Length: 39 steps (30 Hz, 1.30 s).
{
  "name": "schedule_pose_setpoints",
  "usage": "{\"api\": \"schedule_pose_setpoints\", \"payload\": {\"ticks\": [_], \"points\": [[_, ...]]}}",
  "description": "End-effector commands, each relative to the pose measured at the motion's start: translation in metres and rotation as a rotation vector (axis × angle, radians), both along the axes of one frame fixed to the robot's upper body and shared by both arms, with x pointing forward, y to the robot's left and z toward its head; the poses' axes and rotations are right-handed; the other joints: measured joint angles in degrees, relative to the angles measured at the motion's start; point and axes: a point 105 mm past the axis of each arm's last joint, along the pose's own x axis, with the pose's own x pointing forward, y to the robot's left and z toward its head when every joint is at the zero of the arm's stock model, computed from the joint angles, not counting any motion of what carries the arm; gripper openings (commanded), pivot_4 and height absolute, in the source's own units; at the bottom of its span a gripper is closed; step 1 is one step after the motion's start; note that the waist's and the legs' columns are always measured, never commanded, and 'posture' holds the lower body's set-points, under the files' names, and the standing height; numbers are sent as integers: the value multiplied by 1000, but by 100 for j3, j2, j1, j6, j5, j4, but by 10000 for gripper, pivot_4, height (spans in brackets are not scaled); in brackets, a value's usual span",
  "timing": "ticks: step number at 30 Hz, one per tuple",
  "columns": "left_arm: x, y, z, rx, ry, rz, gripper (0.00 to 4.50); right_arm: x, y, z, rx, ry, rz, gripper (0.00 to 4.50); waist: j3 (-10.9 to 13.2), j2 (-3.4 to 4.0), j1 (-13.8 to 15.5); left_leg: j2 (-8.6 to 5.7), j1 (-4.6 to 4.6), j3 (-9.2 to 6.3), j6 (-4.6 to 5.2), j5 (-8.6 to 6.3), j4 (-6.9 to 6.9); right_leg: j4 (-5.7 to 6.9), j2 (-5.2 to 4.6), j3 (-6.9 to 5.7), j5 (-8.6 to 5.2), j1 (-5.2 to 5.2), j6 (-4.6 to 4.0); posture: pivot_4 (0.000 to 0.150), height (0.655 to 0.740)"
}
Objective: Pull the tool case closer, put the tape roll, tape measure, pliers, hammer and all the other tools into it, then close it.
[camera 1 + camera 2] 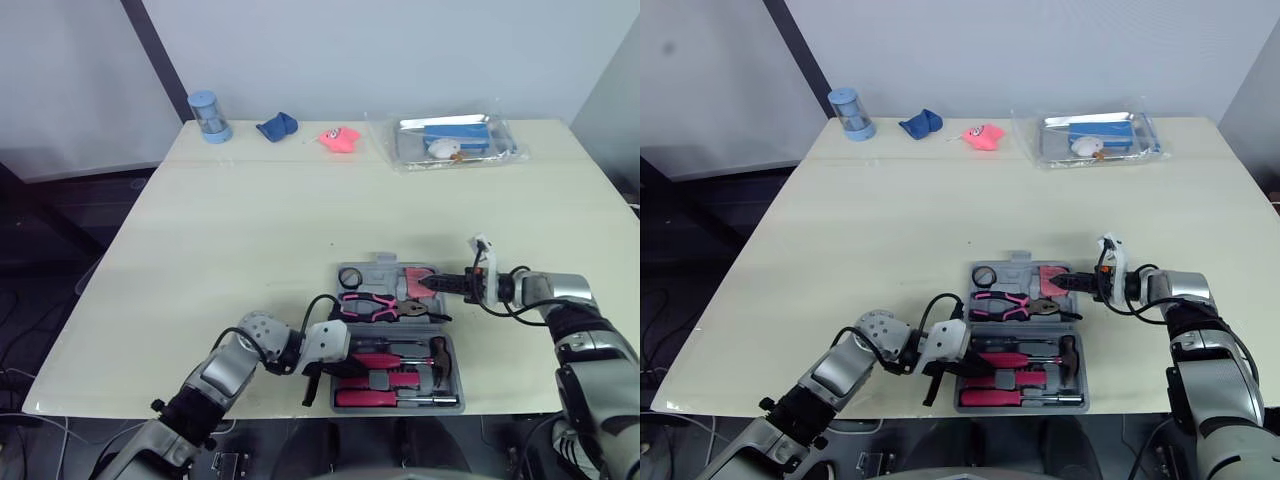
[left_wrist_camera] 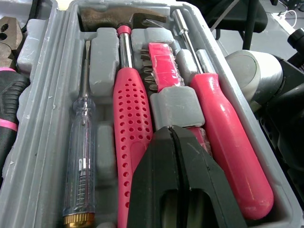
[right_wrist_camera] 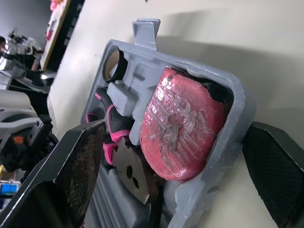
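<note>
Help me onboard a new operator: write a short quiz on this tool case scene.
1. True or false: the tool case is shut.
2. Which lies in the same half as the hammer? A) pliers B) pink-handled screwdriver C) tape roll
3. Fill in: the right gripper stands ___ astride the case's corner by the pink tape measure.
Key: 1 false; 2 B; 3 open.
</note>
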Motion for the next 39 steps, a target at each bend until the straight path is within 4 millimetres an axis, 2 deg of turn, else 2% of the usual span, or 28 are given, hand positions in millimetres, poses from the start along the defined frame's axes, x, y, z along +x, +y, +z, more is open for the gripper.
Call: {"api": "schedule_pose_setpoints", "payload": {"ticks": [1,8,12,14,16,19,21,23,24,27,29,30,34,35,39], "points": [[-5,12,-24,100,54,29,0,8,5,32,137,-123,22,44722,1,2,0,0,-1,0,-1,0,0,0,0,0,0,-1,0,1500,7400],[3,11,-21,64,31,55,0,-10,4,61,286,-177,150,44722,-2,8,15,0,-1,0,1,0,0,1,-2,0,0,-1,0,1500,7400],[10,7,-7,-37,-2,87,0,-37,8,74,338,-173,293,44722,-3,12,39,0,-2,-4,1,-1,0,1,-3,-3,0,0,0,1500,7400],[10,7,7,-128,9,116,0,-53,10,83,371,-165,358,44722,-1,11,25,-1,-6,-9,1,-1,0,-1,-7,-8,0,-1,0,1500,7400],[-2,26,22,-168,33,126,0,-80,10,93,397,-147,439,44722,1,12,20,1,-11,-19,3,-1,0,-2,-38,-1,0,-4,0,1500,7400],[-25,61,32,-112,82,119,0,-110,8,98,396,-118,508,44722,4,10,-2,11,-33,-32,1,-2,-8,-3,-37,-4,-4,-29,-7,1500,7400],[-37,97,36,-57,127,184,0,-129,3,91,317,-119,518,44722,9,21,18,10,-37,-35,0,-2,-24,-7,-41,-1,-8,-42,-14,1500,7400],[-36,129,46,-59,153,322,0,-147,-6,81,214,-135,508,44722,11,22,45,8,-40,-34,0,-2,-25,-12,-50,-4,-8,-43,-14,1500,7400],[-28,142,55,-100,152,413,0,-148,-11,74,137,-189,471,44722,14,21,80,8,-41,-34,1,-3,-25,-15,-54,-7,-8,-42,-14,1500,7400],[-14,163,69,-148,105,545,8677,-146,-28,58,-70,-396,369,45000,18,12,192,1,-45,-41,4,-4,-16,-15,-62,-20,-7,-38,-12,1500,7400],[-10,167,73,-141,52,560,18197,-141,-38,55,-163,-535,283,45000,18,11,175,-3,-37,-39,4,-4,-13,-14,-56,-24,-4,-25,-6,1500,7400],[-9,168,75,-130,34,559,24248,-144,-44,53,-212,-596,277,45000,18,11,171,-4,-27,-27,4,-4,-13,-11,-49,-26,-4,-21,-5,1500,7400],[-6,167,81,-121,-24,562,43145,-152,-60,52,-323,-728,225,45000,21,8,168,-2,-24,-18,2,-3,-13,-9,-15,-20,-3,-22,-4,1500,7400],[-5,168,81,-107,-41,565,44276,-154,-64,51,-353,-744,217,45000,21,8,161,-2,-23,-18,1,-3,-13,-9,-13,-19,-3,-22,-4,1500,7400],[-3,165,83,-100,-95,560,44276,-159,-85,46,-429,-758,153,45000,22,6,153,0,-16,-11,2,-3,-14,-9,-9,-9,-4,-21,-4,1500,7400]]}}
